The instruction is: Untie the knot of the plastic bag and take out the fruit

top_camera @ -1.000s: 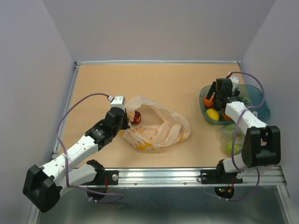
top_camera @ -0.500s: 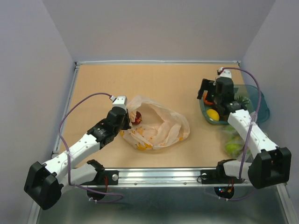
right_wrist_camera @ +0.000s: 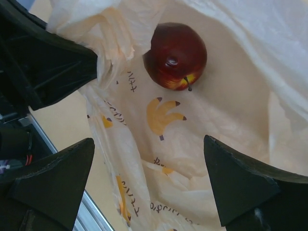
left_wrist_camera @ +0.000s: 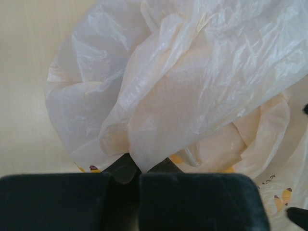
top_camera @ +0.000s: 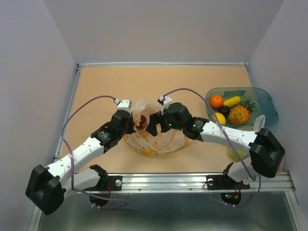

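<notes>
The plastic bag (top_camera: 168, 138) lies open mid-table, whitish-peach with yellow banana prints. A dark red apple (top_camera: 141, 120) sits inside it near its left edge. My left gripper (top_camera: 130, 126) is shut on a fold of the bag's left rim, and the pinched plastic shows in the left wrist view (left_wrist_camera: 139, 163). My right gripper (top_camera: 155, 126) is open and empty, hovering over the bag's mouth. In the right wrist view the apple (right_wrist_camera: 175, 55) lies ahead of the spread fingers (right_wrist_camera: 53, 178) on the bag's inner wall (right_wrist_camera: 192, 159). No knot shows.
A teal tray (top_camera: 269, 103) at the right holds an orange (top_camera: 216, 101), banana (top_camera: 232, 101), pineapple (top_camera: 239, 115), lemon (top_camera: 219, 118) and dark plum (top_camera: 224, 110). A clearer bag with green contents (top_camera: 236, 154) lies in front of it. The left gripper's body (right_wrist_camera: 43, 62) is close beside the right gripper.
My right arm has swung left from the tray to above the open bag, leaving fruit in the tray. The left gripper has kept its hold on the bag's rim.
</notes>
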Available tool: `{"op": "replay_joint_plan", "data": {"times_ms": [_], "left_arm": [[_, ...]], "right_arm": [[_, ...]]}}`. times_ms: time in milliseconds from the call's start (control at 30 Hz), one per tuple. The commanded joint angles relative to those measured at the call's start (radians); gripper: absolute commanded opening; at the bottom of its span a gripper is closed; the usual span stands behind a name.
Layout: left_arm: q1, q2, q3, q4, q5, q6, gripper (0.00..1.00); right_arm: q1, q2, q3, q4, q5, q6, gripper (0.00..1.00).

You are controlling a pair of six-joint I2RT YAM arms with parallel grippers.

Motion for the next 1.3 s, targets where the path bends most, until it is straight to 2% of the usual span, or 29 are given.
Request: {"op": "replay_joint_plan", "data": {"times_ms": [0,233,433,567,1033,1100,1167,1200,1267], "left_arm": [[0.006,-0.026,0.006,0.034,0.003,0.002,0.0],[0.005,-0.085,-0.016,0.016,0.032,-0.035,0.0],[0.005,-0.111,-0.011,-0.014,0.066,-0.059,0.0],[0.005,-0.112,-0.008,-0.021,0.08,-0.067,0.0],[0.005,-0.1,-0.045,-0.03,0.14,-0.114,0.0],[0.005,-0.1,-0.046,-0.038,0.14,-0.117,0.0],[0.005,-0.103,-0.048,-0.049,0.132,-0.119,0.0],[0.005,-0.108,-0.049,-0.052,0.127,-0.128,0.0],[0.005,-0.114,-0.054,-0.057,0.115,-0.136,0.0]], "right_arm": [[0.017,0.052,-0.048,0.213,0.036,0.12,0.99],[0.018,0.2,-0.054,0.437,0.11,0.289,0.99],[0.018,0.322,0.015,0.477,0.167,0.422,1.0],[0.018,0.384,0.039,0.504,0.201,0.449,1.0],[0.018,0.596,0.122,0.729,0.081,0.461,1.0],[0.018,0.628,0.13,0.74,0.079,0.47,0.97],[0.02,0.641,0.134,0.75,0.067,0.47,0.89],[0.018,0.641,0.131,0.757,0.063,0.47,0.77],[0.018,0.632,0.112,0.772,0.062,0.462,0.6]]}}
